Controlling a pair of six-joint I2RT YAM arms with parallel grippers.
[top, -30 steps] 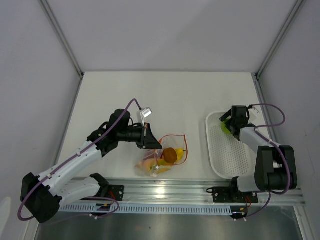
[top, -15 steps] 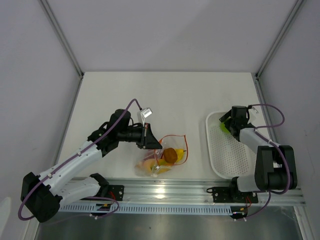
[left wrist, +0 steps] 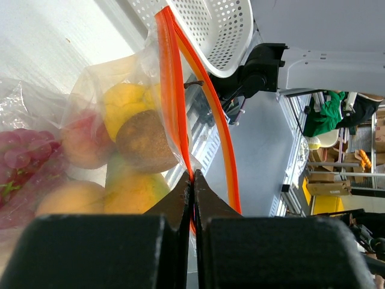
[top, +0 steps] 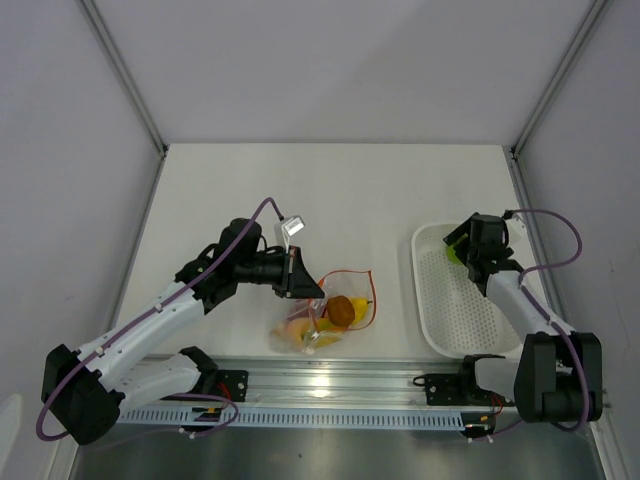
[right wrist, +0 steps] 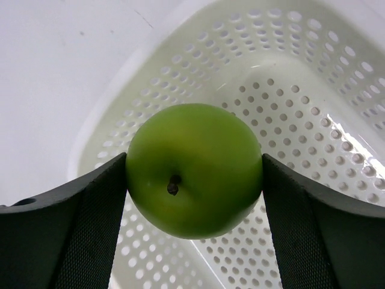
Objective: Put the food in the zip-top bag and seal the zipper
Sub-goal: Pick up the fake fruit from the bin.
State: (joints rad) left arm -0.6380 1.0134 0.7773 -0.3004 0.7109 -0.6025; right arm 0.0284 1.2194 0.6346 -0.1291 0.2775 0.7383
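Note:
The clear zip-top bag [top: 325,312] lies at the table's front centre. It holds an orange-brown fruit [left wrist: 144,141], yellow fruits [left wrist: 123,99] and red grapes [left wrist: 18,150]. My left gripper [left wrist: 193,176] is shut on the bag's mouth edge, pinching one side of the orange-red zipper [left wrist: 171,72], and the mouth stands open. In the top view this left gripper [top: 300,275] sits at the bag's upper left. My right gripper [right wrist: 194,180] is shut on the green round fruit [right wrist: 194,168], one pad against each side, over the far left part of the white tray [right wrist: 301,72].
The white perforated tray [top: 450,320] lies at the right, close to the front rail [top: 330,385]. The right arm's cable loops above the tray's right rim. Grey walls close in the table on the left, back and right.
The right gripper's fingers have closed onto the green fruit, and its wrist has shifted slightly to the right. The left arm and the bag have not moved.

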